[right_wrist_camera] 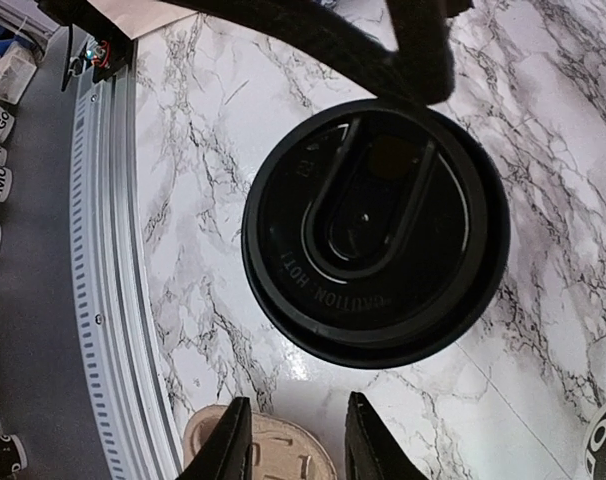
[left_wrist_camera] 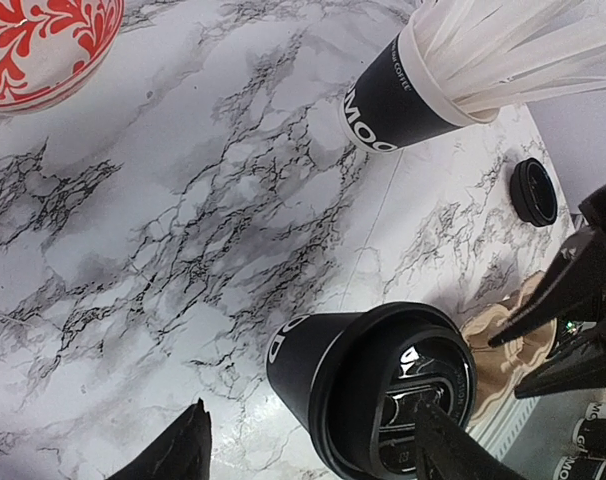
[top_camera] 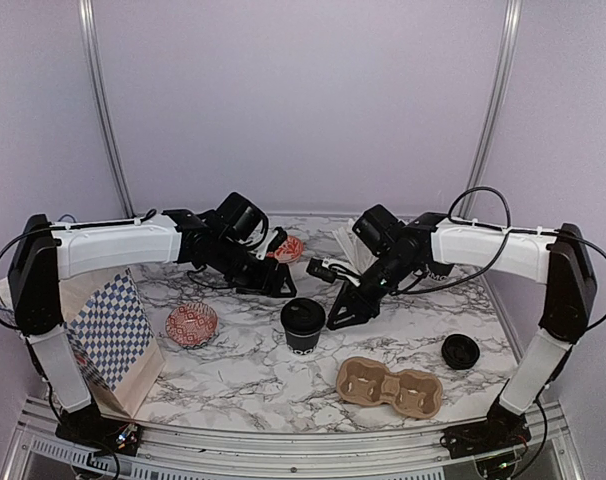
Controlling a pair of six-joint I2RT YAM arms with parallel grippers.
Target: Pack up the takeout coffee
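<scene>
Nearest the arm bases, the brown pulp carrier tray [top_camera: 389, 386] is lying on the counter [top_camera: 233, 385] with both holes vacant. Just behind it, apart from the tray, the takeout coffee cup [top_camera: 303, 322] is standing upright with its black lid [right_wrist_camera: 373, 220] on. The left claw [left_wrist_camera: 311, 425] is hanging spread wide, behind and to the left of the cup and not closed on it. The right claw [right_wrist_camera: 295, 440] is hovering by the cup's right side, fingers parted only narrowly and gripping nothing. A loose lid [top_camera: 461, 351] is lying well to the right.

Judging by this, the step in hand is taking hold of the capped cup. The next move is calling for a level lift and a straight drop into a tray hole.

Raised lettering on the lid is reading "CAUTION HOT". Farther back, the cup of white sticks [left_wrist_camera: 403, 95] is showing "MOO" in large white letters and a small "COFFEE"
</scene>
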